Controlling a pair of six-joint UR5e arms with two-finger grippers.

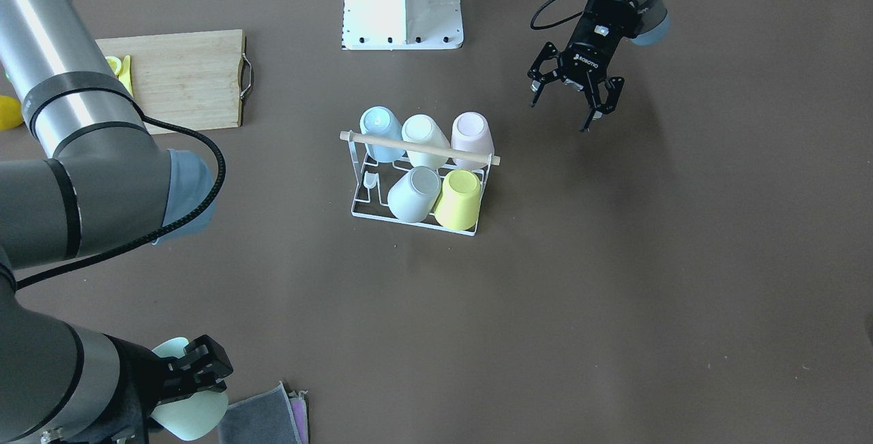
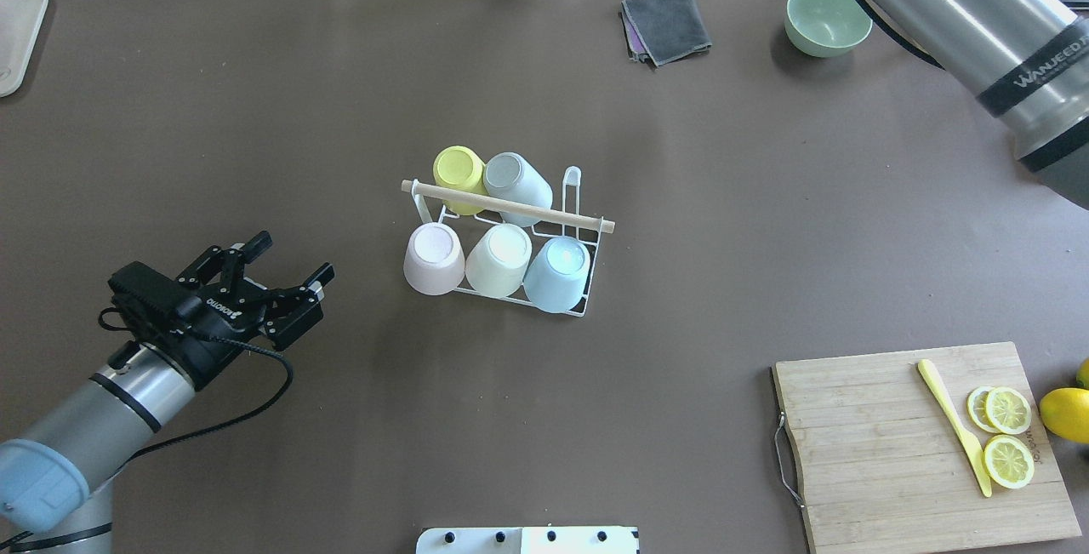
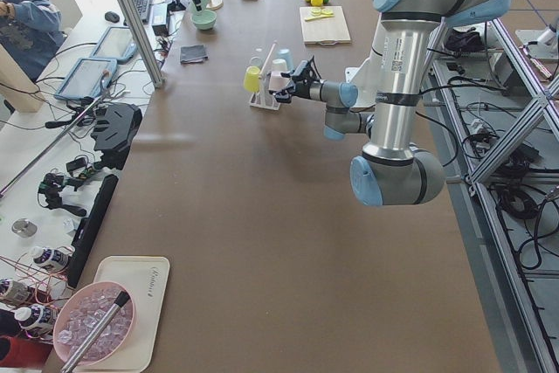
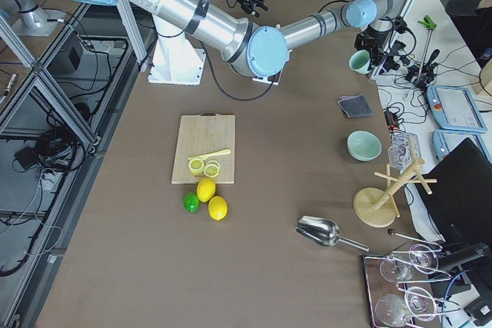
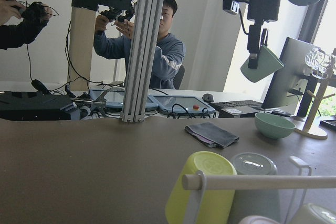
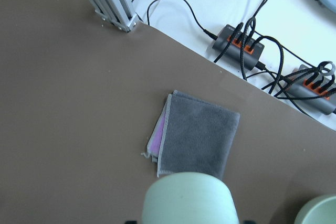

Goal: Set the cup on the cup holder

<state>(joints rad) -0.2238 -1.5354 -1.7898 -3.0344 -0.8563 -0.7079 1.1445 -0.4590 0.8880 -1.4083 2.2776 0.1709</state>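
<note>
Right gripper (image 1: 201,372): closed on a green cup (image 1: 191,411), held clear of the table. From the left wrist camera the cup hangs tilted from the fingers. Straight below this gripper lies a folded grey cloth (image 6: 197,140), and a green bowl (image 6: 317,211) sits near it on the tabletop, just off to one side.

Cup holder (image 1: 419,149): well apart from the right gripper, standing upright at the middle of the table. Five cups sit upside down on its prongs:
- one row has a pale blue cup (image 1: 380,131), a cream cup (image 1: 424,138) and a pink cup (image 1: 472,137)
- the other row has a grey cup (image 1: 414,193) and a yellow cup (image 1: 458,198)
- one prong (image 1: 369,181) stands uncovered beside the grey cup, on the side nearer the right gripper

Left gripper (image 2: 291,258): fingers spread wide, gripping nothing, raised off the table. The cup holder lies ahead of its fingertips — near, but not touching. The pink cup is the closest to it. Its wrist camera looks low across the holder's wooden rod (image 5: 257,182).

A wooden cutting board (image 2: 876,452) with lemon slices (image 2: 1008,435) lies well away from both grippers.
</note>
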